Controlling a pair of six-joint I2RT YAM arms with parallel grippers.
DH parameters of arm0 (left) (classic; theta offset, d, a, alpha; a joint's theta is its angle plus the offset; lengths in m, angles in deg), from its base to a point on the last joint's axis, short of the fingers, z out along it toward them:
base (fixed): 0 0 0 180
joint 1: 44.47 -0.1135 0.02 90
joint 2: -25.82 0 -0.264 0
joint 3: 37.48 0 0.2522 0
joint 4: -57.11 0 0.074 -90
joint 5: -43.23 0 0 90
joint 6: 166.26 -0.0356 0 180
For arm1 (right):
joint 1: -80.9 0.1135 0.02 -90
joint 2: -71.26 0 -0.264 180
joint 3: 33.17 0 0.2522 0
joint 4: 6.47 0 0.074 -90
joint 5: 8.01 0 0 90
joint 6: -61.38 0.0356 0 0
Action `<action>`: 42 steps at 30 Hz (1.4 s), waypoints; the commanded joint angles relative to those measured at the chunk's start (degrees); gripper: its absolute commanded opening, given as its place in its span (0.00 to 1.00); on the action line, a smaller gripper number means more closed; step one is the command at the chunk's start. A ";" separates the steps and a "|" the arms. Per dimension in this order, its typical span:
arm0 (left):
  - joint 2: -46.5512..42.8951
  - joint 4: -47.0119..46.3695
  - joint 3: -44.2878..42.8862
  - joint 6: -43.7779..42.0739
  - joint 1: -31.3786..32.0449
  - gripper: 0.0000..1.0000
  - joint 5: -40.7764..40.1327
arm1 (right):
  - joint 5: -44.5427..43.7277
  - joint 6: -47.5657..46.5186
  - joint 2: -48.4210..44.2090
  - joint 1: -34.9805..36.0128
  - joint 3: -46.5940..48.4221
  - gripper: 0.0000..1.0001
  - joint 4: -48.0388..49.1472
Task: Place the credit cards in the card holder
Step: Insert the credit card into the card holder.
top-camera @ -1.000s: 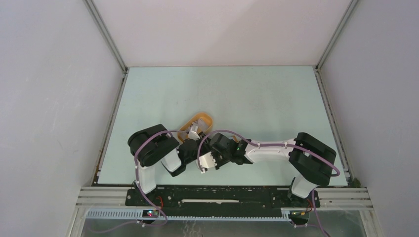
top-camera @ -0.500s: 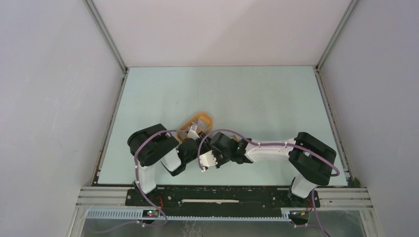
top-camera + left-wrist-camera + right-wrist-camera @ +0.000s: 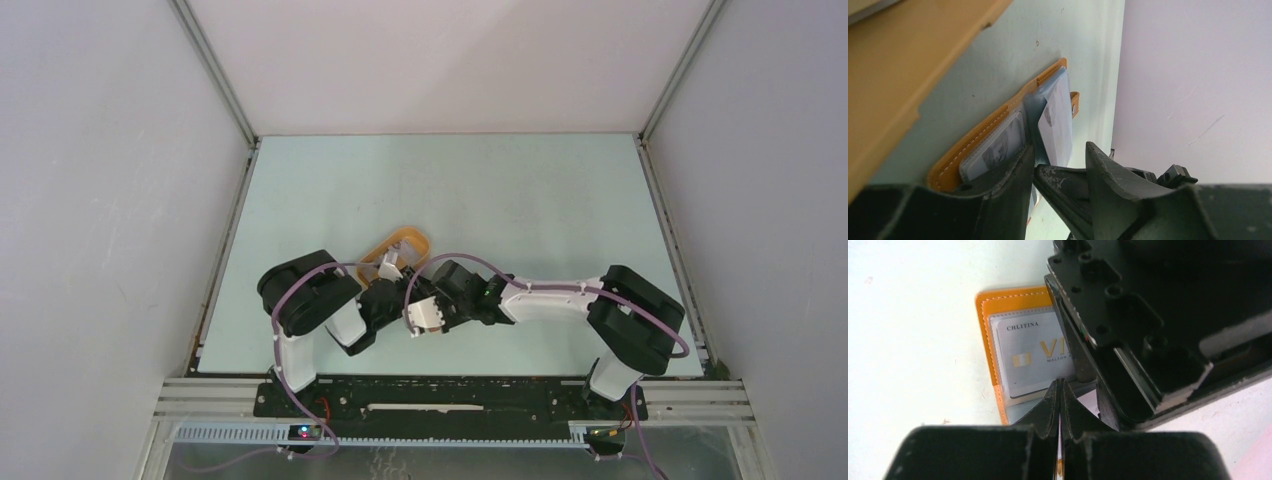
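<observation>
The card holder (image 3: pixel 985 320) lies open on the table, orange rim up (image 3: pixel 979 131); in the top view the grippers hide it. One credit card (image 3: pixel 1030 352) sits in its left clear slot (image 3: pixel 995 147). A second pale card (image 3: pixel 1058 117) stands tilted beside a raised blue-grey sleeve (image 3: pixel 1032 102). My right gripper (image 3: pixel 1059 384) is shut, with a thin pale sliver between its pads, and its tips meet that card's lower end. My left gripper (image 3: pixel 1059 149) is open. Its left finger (image 3: pixel 1003 185) rests on the holder, and the right gripper's fingers (image 3: pixel 1068 187) reach between its jaws.
The oval orange tray (image 3: pixel 402 243) stands just behind the two grippers, its tan wall (image 3: pixel 913 60) close on the left in the left wrist view. The left enclosure wall (image 3: pixel 1193 75) and table edge are well away. Both wrists (image 3: pixel 400 305) crowd together at the front left.
My right gripper stayed shut and shifted slightly back and to the right, with the right forearm swinging the same way. The left arm has hardly moved.
</observation>
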 commanded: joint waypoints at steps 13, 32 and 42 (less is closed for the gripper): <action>0.34 5.81 0.54 -3.53 0.09 0.48 0.44 | -2.83 2.85 -3.41 -4.67 3.71 0.04 -5.48; -13.74 8.51 5.51 -7.53 1.21 0.48 -0.97 | 16.65 3.73 -13.86 -10.42 6.20 0.29 -18.75; -41.56 33.20 5.57 -22.62 5.70 0.48 -7.37 | 29.73 13.91 -21.97 -20.00 9.77 0.45 -22.73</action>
